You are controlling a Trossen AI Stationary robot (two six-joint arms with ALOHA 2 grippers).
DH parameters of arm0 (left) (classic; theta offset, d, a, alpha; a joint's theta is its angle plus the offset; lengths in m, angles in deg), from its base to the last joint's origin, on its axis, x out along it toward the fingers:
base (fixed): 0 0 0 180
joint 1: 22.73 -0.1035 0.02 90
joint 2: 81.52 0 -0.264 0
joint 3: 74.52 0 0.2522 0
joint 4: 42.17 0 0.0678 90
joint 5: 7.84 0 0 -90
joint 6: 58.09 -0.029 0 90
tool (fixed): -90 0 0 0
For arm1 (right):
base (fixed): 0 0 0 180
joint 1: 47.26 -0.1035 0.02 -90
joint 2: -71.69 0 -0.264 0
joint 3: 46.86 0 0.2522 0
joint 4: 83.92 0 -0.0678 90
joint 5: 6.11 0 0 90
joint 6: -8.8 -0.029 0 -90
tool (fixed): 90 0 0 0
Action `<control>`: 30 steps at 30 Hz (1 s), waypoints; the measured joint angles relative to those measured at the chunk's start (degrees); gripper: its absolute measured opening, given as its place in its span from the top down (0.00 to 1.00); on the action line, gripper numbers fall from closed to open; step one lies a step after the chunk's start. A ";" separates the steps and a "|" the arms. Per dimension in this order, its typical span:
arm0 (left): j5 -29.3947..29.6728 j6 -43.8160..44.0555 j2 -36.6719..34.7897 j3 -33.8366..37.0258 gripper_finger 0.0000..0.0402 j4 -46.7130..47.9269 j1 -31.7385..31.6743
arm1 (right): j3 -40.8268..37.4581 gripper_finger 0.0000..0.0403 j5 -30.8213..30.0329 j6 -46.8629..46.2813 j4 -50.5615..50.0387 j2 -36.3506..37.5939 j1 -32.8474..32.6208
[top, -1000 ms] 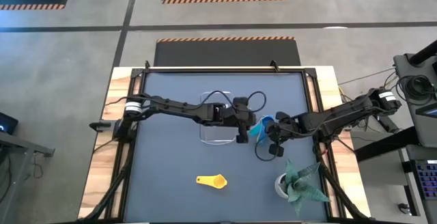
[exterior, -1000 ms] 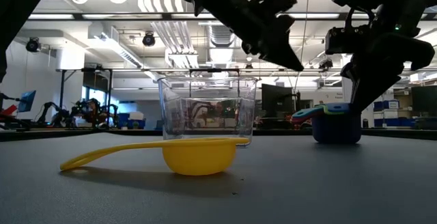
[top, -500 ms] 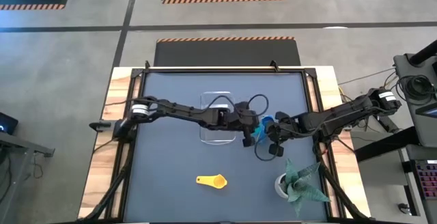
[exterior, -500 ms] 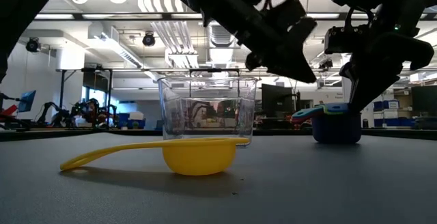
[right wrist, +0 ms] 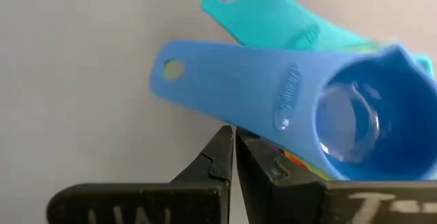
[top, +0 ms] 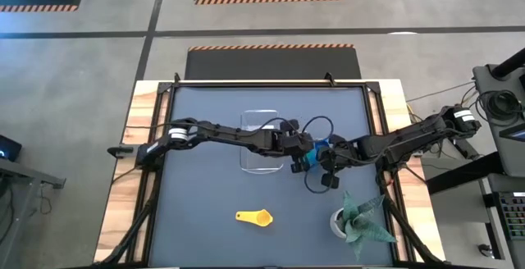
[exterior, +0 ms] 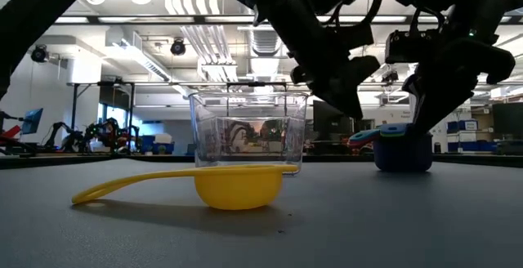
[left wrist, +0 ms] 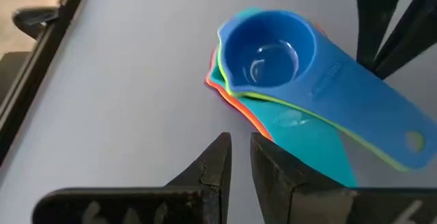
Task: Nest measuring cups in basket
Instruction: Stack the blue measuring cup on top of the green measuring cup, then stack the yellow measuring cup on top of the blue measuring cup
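Overhead: nested stack of measuring cups point(top: 316, 152), blue cup on top w/ teal, green, orange edges below, sits on the dark worktop point(top: 205, 195) just right of the clear basket point(top: 261, 142), not in it; a lone yellow cup point(top: 254, 216) lies well apart, nearer the front. Left tool point(left wrist: 235, 156) hovers over the stack, jaws nearly shut, gripping nothing; right tool point(right wrist: 234, 152) is shut, empty, by the blue handle. Risk, imo: both tools crowd the stack, so a nudge could un-nest it or they could collide.
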State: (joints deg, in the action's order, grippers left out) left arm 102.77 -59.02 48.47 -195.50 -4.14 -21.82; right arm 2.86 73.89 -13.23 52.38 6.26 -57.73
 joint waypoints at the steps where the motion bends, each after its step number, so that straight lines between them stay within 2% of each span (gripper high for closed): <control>1: -0.07 -0.02 0.02 0.02 0.91 0.36 -0.02 | 0.00 0.98 -0.02 0.27 0.67 -0.05 0.00; 6: -0.14 -0.04 0.40 0.07 0.91 0.65 -0.05 | 0.00 0.98 -0.62 1.85 4.19 -0.06 0.00; 11: -0.46 -0.04 0.46 0.24 0.91 0.73 -0.05 | 0.00 0.98 -4.69 2.12 5.38 -0.06 0.00; 22: -0.58 -1.45 0.20 0.99 0.91 0.07 -0.02 | 0.40 0.98 -0.07 1.13 4.95 0.72 -0.15; 30: -0.24 -5.86 -5.65 1.34 0.91 0.96 1.54 | 2.79 0.98 -0.51 4.70 4.17 8.17 -0.16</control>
State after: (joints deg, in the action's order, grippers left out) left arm 102.52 -64.88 42.82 -194.16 -3.18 -20.27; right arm 5.65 73.37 -8.53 56.56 14.43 -57.88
